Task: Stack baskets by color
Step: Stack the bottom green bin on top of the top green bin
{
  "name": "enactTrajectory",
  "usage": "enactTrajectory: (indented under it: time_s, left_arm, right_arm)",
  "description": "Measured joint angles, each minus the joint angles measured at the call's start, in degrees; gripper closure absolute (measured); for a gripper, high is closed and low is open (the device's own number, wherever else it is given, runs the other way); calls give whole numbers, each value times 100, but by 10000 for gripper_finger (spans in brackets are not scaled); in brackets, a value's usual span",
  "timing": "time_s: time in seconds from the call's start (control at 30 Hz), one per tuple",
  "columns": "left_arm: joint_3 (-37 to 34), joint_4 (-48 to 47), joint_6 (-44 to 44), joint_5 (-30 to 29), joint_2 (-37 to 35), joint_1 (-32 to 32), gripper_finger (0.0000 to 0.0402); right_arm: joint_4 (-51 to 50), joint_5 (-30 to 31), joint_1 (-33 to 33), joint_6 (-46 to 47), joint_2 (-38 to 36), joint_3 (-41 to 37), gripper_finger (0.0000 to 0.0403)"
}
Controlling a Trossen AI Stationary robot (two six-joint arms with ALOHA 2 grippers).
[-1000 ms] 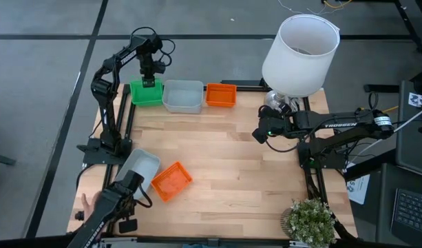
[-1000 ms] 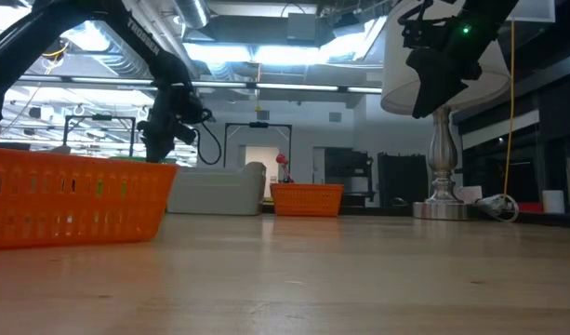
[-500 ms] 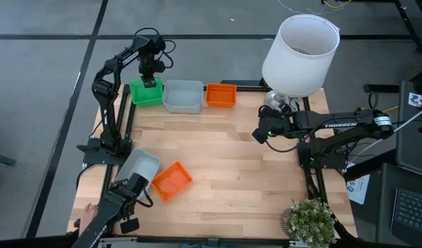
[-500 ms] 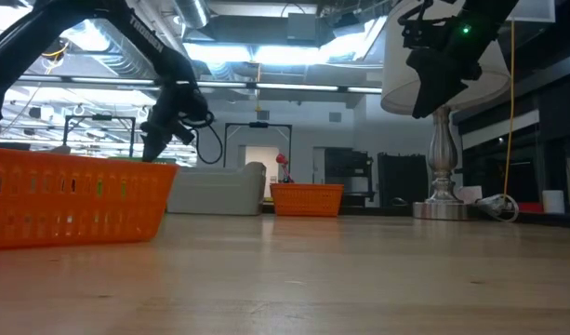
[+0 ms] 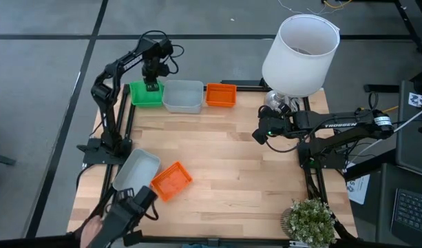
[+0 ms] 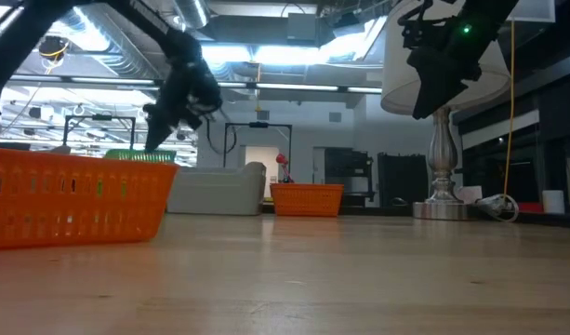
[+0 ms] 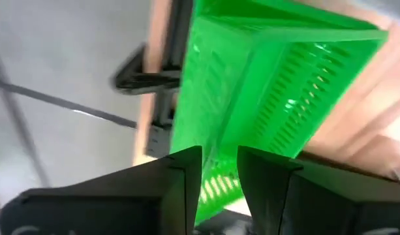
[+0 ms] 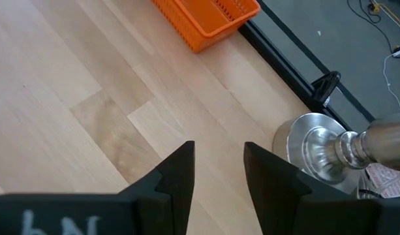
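Observation:
A green basket (image 5: 143, 95) stands at the table's far left edge, and its rim (image 6: 136, 155) shows in the low view. My left gripper (image 5: 153, 85) points down over its far rim and is shut on it. To its right along the far edge sit a grey basket (image 5: 183, 96) and an orange basket (image 5: 221, 94). Another grey basket (image 5: 136, 169) and another orange one (image 5: 171, 181) lie at the near left. My right gripper (image 5: 260, 135) hangs open above the table's right side, with bare wood between its fingers (image 8: 180, 173). My left gripper has the green basket's slotted wall (image 7: 219, 173) pinched between its two fingers, at the far rim toward the grey basket. The fingers come from above, slanting down. In the left wrist view the basket looks tilted; whether it is clear of the table I cannot tell.
A white lamp (image 5: 299, 45) stands at the far right corner, its metal base (image 8: 317, 153) close to my right gripper. A potted plant (image 5: 310, 220) sits at the near right corner. A person's hand with a dark tool (image 5: 124, 213) is at the near left corner.
My left gripper has risen, tipping and rolling as it went, still shut on the green basket. The basket's rim now shows higher in the low view. The hand with the dark tool has drawn back toward the near edge.

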Motion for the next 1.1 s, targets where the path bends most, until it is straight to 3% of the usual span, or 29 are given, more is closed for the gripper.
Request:
enactTrajectory:
  time_s: [0.17,0.3,0.47,0.53,0.63,0.73,0.93,1.1]
  left_arm:
    - [11,76,-211,-11,-612,-232,309]
    - [11,272,-370,425,-884,-282,310]
    - [11,345,-1328,685,-960,-286,310]
    - [11,496,-1628,405,-932,-275,310]
    - [-97,619,-2193,-669,-881,-264,315]
    - [-416,911,-2191,-1573,-874,-270,320]
    - [-1289,1836,-1143,-1194,-881,-298,336]
    - [-1598,2042,-819,-1782,-881,-312,355]
  right_arm:
    - [2,2,0,9,0,0,269]
    - [8,2,0,28,0,0,269]
    - [15,0,0,35,0,0,269]
    - [15,0,0,35,0,0,269]
    - [17,0,0,37,0,0,269]
    - [16,0,0,37,0,0,269]
    - [15,2,0,39,0,0,269]
    - [11,3,0,39,0,0,269]
